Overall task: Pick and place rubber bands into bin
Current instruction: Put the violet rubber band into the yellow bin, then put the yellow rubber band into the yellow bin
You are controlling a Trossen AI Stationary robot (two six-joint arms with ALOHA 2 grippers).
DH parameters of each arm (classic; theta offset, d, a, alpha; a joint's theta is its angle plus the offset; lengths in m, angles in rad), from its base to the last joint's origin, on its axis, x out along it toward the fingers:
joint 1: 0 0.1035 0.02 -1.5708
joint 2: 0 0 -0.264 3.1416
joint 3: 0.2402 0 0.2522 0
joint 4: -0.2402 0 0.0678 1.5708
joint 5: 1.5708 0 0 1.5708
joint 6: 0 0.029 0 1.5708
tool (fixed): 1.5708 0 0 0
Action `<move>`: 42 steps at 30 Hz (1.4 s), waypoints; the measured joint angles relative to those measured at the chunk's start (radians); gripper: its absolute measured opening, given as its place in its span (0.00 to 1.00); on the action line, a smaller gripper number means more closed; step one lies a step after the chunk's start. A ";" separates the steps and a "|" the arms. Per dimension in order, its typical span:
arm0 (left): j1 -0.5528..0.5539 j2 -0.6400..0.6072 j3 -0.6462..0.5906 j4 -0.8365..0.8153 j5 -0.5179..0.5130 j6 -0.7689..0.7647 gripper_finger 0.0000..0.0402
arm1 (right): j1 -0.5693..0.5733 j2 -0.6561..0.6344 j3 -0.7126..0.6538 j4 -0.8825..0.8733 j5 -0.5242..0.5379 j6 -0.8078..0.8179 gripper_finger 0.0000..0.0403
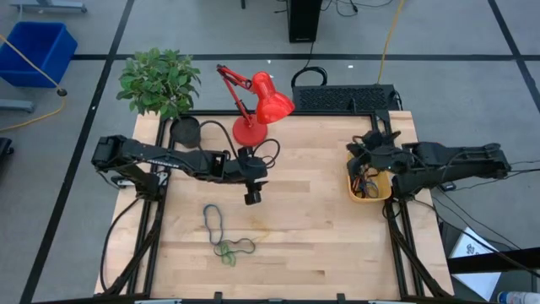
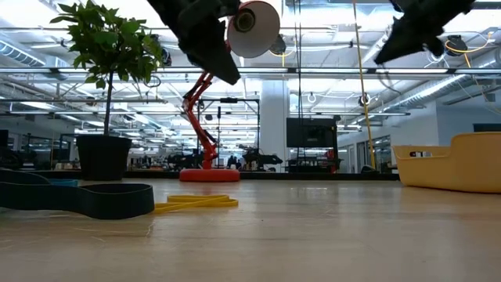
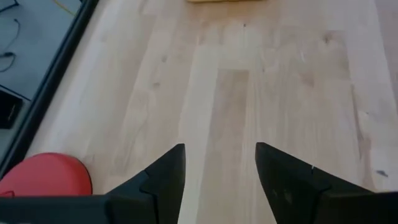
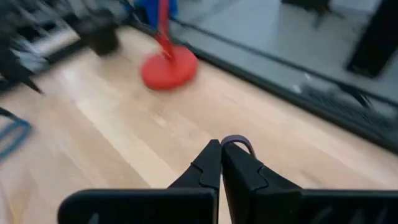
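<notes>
the table (image 1: 337, 245) is noted with a red lamp (image 1: 257, 105) at its far edge. the left gripper (image 3: 217, 177) is held above bare wood mid-table, fingers half open, nothing between them. the right gripper (image 4: 221, 163) is closed on a thin band loop (image 4: 239, 143) above the bin (image 1: 369, 187) at the right edge. more bands (image 1: 221, 236) lie loose near the front.

arms: 2 | grippers: left gripper (image 1: 251, 198) 1, right gripper (image 1: 354, 154) 1 | bin (image 1: 369, 195): 1, at 3 o'clock | red lamp (image 1: 257, 105): 1 | potted plant (image 1: 159, 81): 1 | rubber bands (image 1: 221, 232) loose on counter (image 1: 321, 245): several tangled at 7 o'clock, exact count unclear | blue crate (image 1: 35, 51) on floor: 1
</notes>
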 joint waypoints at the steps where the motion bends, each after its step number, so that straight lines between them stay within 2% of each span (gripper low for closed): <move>1: 0.003 0.000 0.000 0.007 -0.004 0.002 0.50 | 0.000 0.007 0.021 -0.060 0.000 0.039 0.00; 6: 0.021 0.000 0.000 0.040 -0.006 0.002 0.50 | 0.000 0.047 0.084 -0.350 -0.011 0.256 0.00; 13: 0.033 0.000 0.000 0.059 -0.006 0.002 0.50 | -0.002 0.104 0.037 -0.528 -0.166 0.452 0.00; 17: 0.033 0.000 0.000 0.063 -0.006 0.002 0.50 | -0.002 0.137 -0.031 -0.513 -0.237 0.481 0.00; 25: 0.033 0.000 0.000 0.064 -0.006 -0.008 0.50 | -0.002 0.154 -0.153 -0.361 -0.399 0.484 0.01; 30: 0.031 0.000 0.000 0.063 -0.005 -0.012 0.50 | -0.002 0.154 -0.194 -0.325 -0.446 0.517 0.06; 36: 0.031 0.000 0.000 0.063 -0.006 -0.012 0.50 | -0.002 0.153 -0.198 -0.314 -0.448 0.522 0.15; 42: 0.031 0.000 0.000 0.063 -0.003 -0.011 0.50 | -0.002 0.153 -0.198 -0.316 -0.450 0.523 0.31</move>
